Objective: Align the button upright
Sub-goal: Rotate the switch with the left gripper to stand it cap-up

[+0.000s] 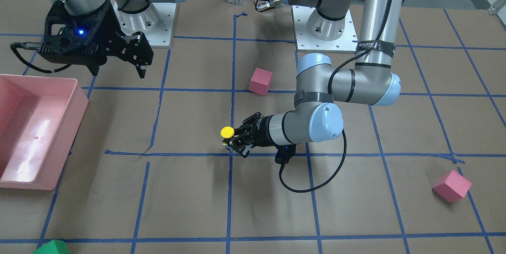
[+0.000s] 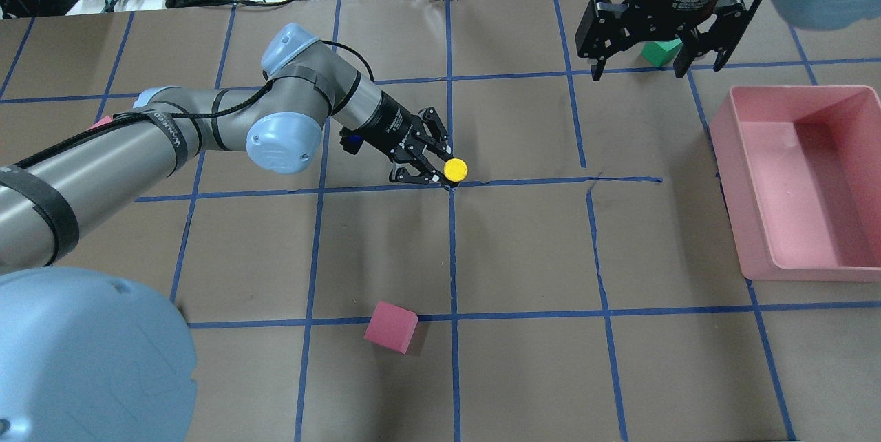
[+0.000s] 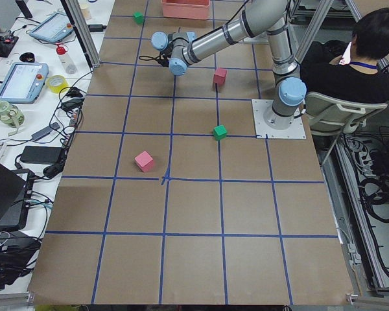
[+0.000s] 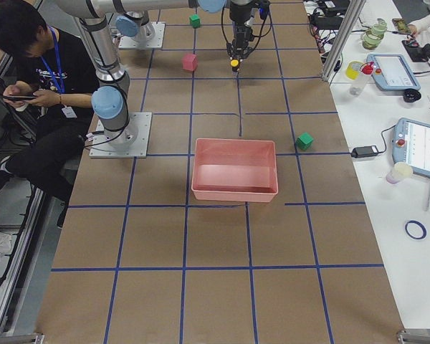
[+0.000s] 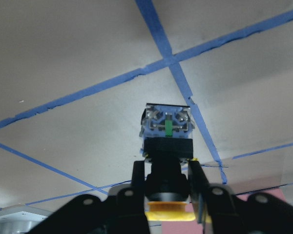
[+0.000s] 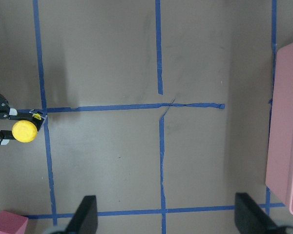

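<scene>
The button (image 2: 455,169) has a round yellow cap, a black body and a silvery-green terminal base (image 5: 167,124). It is held tilted with its cap up over a crossing of blue tape lines near the table's middle. My left gripper (image 2: 444,166) reaches in from the side, low over the table, and is shut on the black body (image 5: 167,180). The front view shows the same grip, the yellow cap (image 1: 227,132) just above the fingers. The base is clear of the paper. My right gripper (image 2: 657,67) hangs high at the far right, open and holding nothing.
A pink bin (image 2: 723,146) sits at the right. A pink cube (image 2: 391,327) lies near the robot, another pink cube (image 1: 452,185) on the left arm's side. A green cube (image 2: 661,51) lies near the table's far edge. A seated person (image 3: 369,52) is beside the robot.
</scene>
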Controlling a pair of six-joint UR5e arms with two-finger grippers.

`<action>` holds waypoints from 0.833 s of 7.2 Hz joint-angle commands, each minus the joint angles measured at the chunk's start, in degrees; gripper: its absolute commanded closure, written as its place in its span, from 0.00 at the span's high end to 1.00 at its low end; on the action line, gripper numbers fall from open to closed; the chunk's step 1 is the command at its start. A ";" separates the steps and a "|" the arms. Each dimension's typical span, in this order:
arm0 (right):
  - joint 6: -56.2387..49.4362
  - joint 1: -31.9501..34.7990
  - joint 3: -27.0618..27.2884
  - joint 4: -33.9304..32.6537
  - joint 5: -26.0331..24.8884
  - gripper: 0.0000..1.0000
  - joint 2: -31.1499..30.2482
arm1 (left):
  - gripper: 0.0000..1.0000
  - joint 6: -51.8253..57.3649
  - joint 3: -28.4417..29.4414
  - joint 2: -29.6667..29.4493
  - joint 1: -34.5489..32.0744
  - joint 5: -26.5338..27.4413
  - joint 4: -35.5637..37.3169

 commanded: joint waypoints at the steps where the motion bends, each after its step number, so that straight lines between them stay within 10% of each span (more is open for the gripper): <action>1: 0.00 0.00 0.00 0.00 0.00 1.00 0.09 | 0.00 1.79 -0.10 -1.92 0.23 -4.80 0.14; 4: 0.00 0.00 0.00 0.00 0.00 1.00 0.00 | 0.08 3.12 0.60 -3.60 0.23 -2.38 0.41; 6: 0.00 0.00 0.00 0.09 0.00 1.00 0.00 | 0.34 3.30 0.69 -3.78 0.23 2.07 0.58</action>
